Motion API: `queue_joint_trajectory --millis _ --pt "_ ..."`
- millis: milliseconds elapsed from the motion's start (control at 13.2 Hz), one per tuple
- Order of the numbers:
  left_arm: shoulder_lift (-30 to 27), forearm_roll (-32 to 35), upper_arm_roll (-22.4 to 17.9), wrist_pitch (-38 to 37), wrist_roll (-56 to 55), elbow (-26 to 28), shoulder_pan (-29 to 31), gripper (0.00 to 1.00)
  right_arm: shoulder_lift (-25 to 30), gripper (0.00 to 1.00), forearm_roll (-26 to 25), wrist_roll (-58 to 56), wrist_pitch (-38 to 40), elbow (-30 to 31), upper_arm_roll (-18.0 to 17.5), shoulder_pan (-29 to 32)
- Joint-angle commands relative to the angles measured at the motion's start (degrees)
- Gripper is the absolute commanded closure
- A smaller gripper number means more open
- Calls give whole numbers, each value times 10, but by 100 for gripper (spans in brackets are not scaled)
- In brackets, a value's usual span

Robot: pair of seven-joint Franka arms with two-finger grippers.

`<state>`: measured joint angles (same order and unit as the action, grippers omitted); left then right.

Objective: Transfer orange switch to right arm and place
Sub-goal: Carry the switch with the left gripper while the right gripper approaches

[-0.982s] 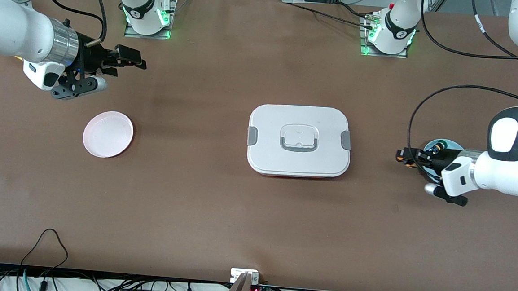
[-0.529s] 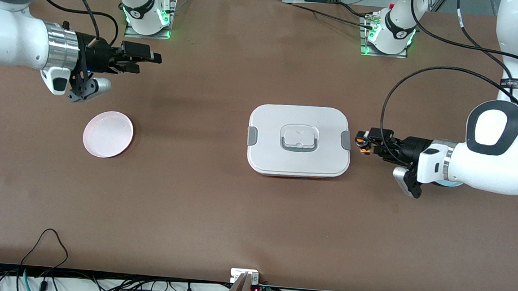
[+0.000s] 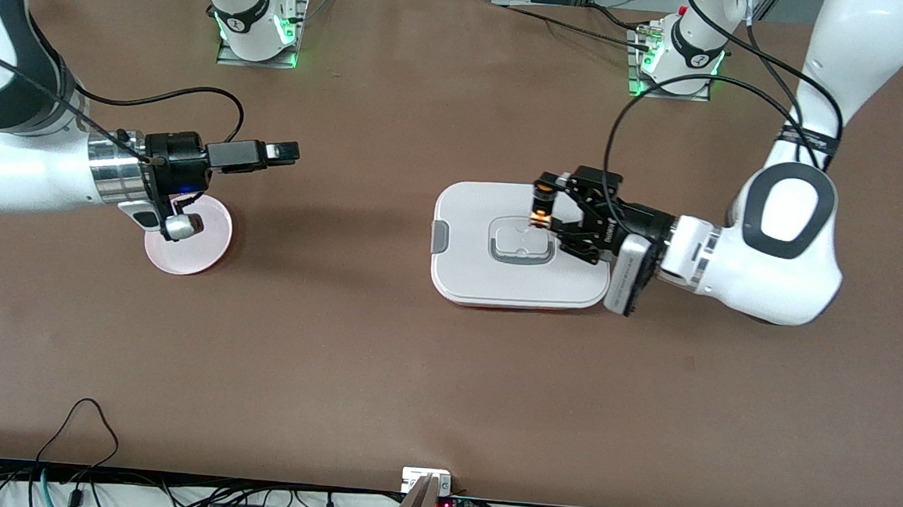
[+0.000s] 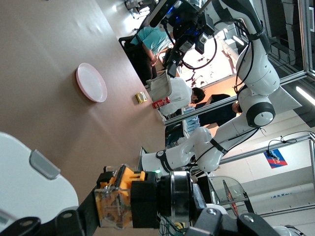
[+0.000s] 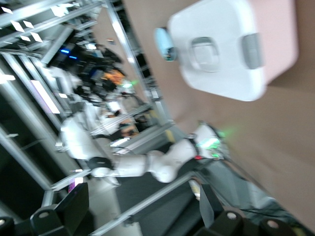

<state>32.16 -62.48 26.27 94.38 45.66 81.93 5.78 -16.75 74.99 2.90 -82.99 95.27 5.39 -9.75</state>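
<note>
The left gripper [image 3: 550, 210] is clenched on the orange switch [image 3: 540, 205], held over the white lidded box [image 3: 466, 270], while the right gripper [image 3: 281, 151], released and empty, is over the worktop [image 3: 382, 359] beside the pink plate [image 3: 212, 251], so the handover and placing remain.

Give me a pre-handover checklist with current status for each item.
1. Orange switch gripped in the left gripper: ok, fingers shut on it.
2. Switch lifted off the table: ok, it hangs over the white lidded box.
3. Right gripper ready to receive: ok, fingers open and holding nothing.
4. Grippers close enough for the handover: not ok, the right gripper hangs over bare table near the pink plate, well short of the box.
5. Drop spot free: ok, nothing lies on the visible part of the pink plate.
6. Free end of the switch for the right fingers to take: cannot tell.
</note>
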Motion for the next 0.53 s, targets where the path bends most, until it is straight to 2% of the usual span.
queue_joint_trajectory --millis 0,227,453 --pt "2 -52 -2 88 75 1 -52 90 16 0 83 49 -28 34 -2 3" --pt "4 -145 -2 196 151 4 -115 87 17 0 104 116 -86 44 -6 -19" --pt "7 -184 -2 222 199 4 -143 88 19 0 157 135 -96 87 -8 -21"
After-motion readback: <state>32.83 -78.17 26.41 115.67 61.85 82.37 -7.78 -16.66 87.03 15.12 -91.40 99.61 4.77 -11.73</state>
